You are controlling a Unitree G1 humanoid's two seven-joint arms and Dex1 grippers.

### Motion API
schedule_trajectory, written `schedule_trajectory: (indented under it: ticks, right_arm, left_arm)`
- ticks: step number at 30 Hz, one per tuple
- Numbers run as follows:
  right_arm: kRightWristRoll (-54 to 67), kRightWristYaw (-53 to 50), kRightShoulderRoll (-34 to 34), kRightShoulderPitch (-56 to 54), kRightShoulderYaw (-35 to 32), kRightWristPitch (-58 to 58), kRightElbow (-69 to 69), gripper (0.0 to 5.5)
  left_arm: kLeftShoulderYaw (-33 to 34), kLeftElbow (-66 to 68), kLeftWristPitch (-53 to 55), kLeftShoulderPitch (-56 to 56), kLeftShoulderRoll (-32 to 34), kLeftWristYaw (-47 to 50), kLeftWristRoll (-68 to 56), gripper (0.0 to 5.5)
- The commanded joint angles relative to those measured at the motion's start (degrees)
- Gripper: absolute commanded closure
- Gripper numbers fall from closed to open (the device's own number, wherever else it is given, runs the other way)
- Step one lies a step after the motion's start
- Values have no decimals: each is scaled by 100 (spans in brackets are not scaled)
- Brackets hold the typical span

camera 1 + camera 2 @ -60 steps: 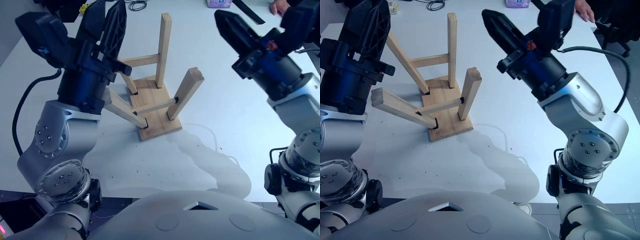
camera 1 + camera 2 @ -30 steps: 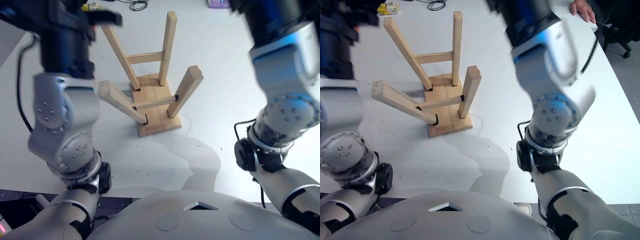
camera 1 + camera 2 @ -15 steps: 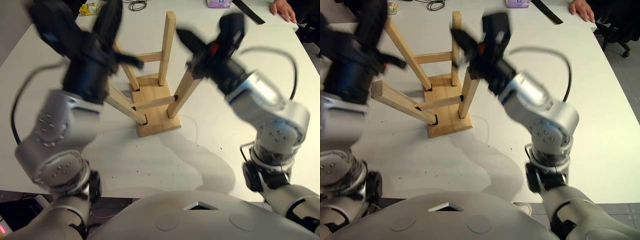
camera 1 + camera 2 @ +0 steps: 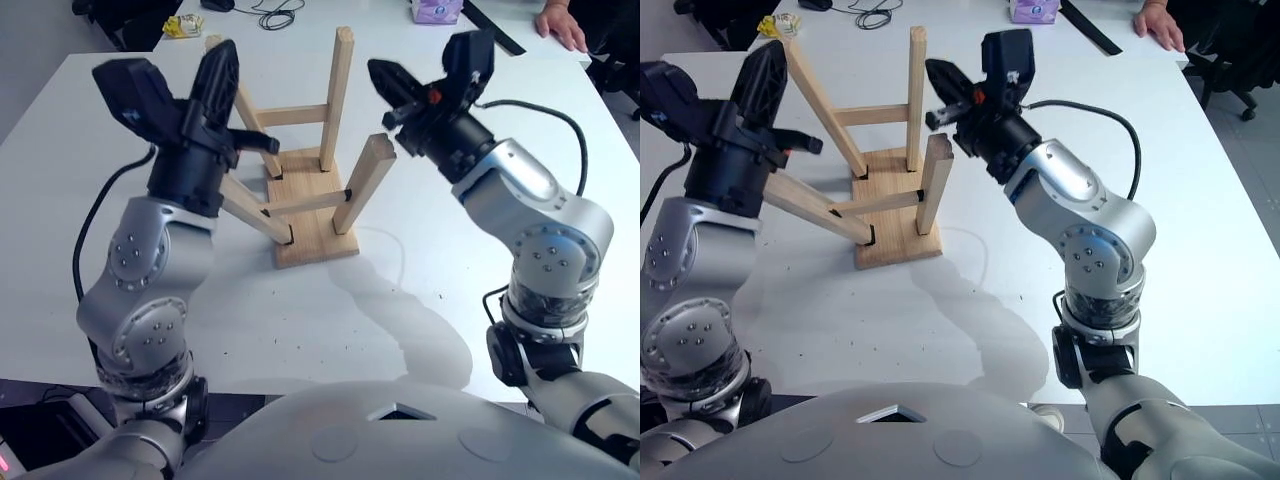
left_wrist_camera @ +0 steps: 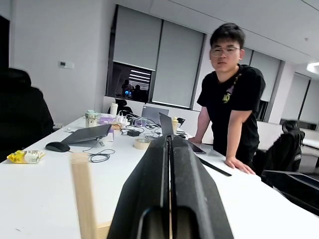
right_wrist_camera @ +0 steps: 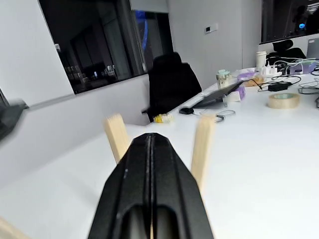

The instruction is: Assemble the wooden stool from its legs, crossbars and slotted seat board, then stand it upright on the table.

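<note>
The wooden stool stands upside down on the white table, its seat board [image 4: 312, 228] flat on the surface. Its legs point up, splayed: a tall back leg [image 4: 340, 95], a right front leg [image 4: 365, 180], and two left legs [image 4: 245, 205]. Crossbars [image 4: 296, 115] join them. My left gripper [image 4: 221, 52] hovers over the left legs, its fingers [image 5: 169, 149] pressed together on nothing. My right gripper [image 4: 380, 72] hangs just above the right front leg's top, fingers [image 6: 149, 144] also shut and empty.
Along the table's far edge lie a purple box [image 4: 437, 10], a yellow wrapper [image 4: 181, 24], a cable [image 4: 280, 14] and a black strap [image 4: 492, 25]. A person's hand [image 4: 560, 22] rests on the far right corner.
Both arms swung up partly out of view and came back down. They now stand closer in, either side of the stool's legs. The stool has shifted slightly away.
</note>
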Motion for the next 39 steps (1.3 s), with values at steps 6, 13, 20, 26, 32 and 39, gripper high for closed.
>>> schedule_trajectory:
  ticks: [6, 13, 20, 26, 32, 39]
  right_arm:
    - [554, -207, 172, -491, -496, -43, -171, 550]
    - [-258, 120, -127, 596, 658, 209, 358, 550]
    - [-750, 454, 202, 420, 801, -343, 799, 550]
    - [-637, 660, 188, 337, 186, -559, 750, 550]
    - [-1095, 81, -246, 891, -806, -385, 806, 550]
    - [-873, -1164, 327, 2318, -1072, 792, -760, 550]
  left_arm:
    - [748, -396, -264, -759, 384, 219, -976, 549]
    - [-661, 514, 556, 1194, 650, -32, 246, 549]
    - [-1209, 1294, -385, 632, -35, -649, 975, 549]
    - [-213, 831, -979, -276, -495, -535, 196, 549]
    - [1831, 642, -1148, 401, -337, 634, 380, 549]
    - [5, -545, -757, 3367, -623, 352, 1833, 549]
